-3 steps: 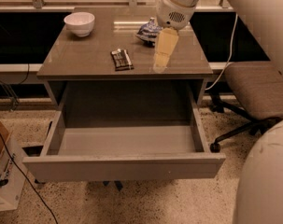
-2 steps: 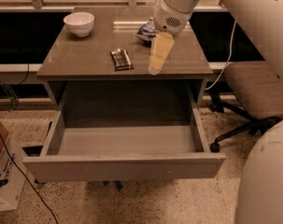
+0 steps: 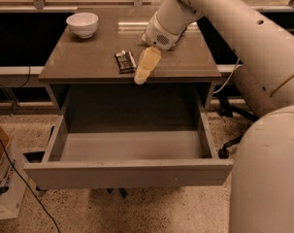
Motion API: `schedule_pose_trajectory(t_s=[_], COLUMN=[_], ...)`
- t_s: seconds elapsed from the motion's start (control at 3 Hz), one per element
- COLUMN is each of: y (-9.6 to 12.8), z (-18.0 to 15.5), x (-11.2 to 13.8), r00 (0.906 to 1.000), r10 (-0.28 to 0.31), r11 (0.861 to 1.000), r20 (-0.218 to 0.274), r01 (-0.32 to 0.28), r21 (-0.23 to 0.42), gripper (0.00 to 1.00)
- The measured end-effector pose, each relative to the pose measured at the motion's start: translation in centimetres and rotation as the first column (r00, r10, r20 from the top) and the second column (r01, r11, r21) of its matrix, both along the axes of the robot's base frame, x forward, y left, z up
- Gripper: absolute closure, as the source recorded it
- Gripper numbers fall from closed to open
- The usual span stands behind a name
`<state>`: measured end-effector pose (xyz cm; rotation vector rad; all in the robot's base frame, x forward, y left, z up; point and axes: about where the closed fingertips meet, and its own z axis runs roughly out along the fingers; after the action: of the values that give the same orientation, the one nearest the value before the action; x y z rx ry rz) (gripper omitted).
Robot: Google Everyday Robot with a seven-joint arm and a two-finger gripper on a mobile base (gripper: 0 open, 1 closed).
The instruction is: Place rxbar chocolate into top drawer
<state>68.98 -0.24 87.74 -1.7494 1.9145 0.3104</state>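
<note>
1. Gripper [image 3: 141,74]: you are seeing it hanging over the front edge of the table [image 3: 78,64], tilted down and to the left. Clenched or released cannot be told.
2. Rxbar chocolate [image 3: 125,61]: it is lying flat on the tabletop near the front edge, just beside the gripper on its left, outside the drawer.
3. Top drawer [image 3: 127,173]: it is standing pulled wide open below the table, showing you its grey inside.
4. White bowl [image 3: 82,23]: it is sitting at the back left corner, well apart from the bar.
5. Robot arm [image 3: 224,23]: it is reaching in from the right, covering the table's back right part.
6. Chair base [image 3: 224,152]: it is standing on the floor right of the drawer.
7. Cardboard box [image 3: 3,191]: it is sitting on the floor left of the drawer.
</note>
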Motion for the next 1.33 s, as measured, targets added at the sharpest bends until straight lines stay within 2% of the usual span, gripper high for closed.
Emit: schedule_pose_trajectory(t_s=[0.33,0.67,1.33], y=[1.6,3.2,6.2], z=[-1.8,-3.4,-5.3], x=[1.7,3.1,5.5], r00=[0.9995,0.9972,0.9893], r10=[0.01,0.028,0.078], r11=[0.994,0.98,0.952], r20=[-0.029,-0.07,-0.123], r01=[-0.007,-0.013,-0.037], r21=[0.111,0.197,0.304], gripper=[0.0,0.0,0.0])
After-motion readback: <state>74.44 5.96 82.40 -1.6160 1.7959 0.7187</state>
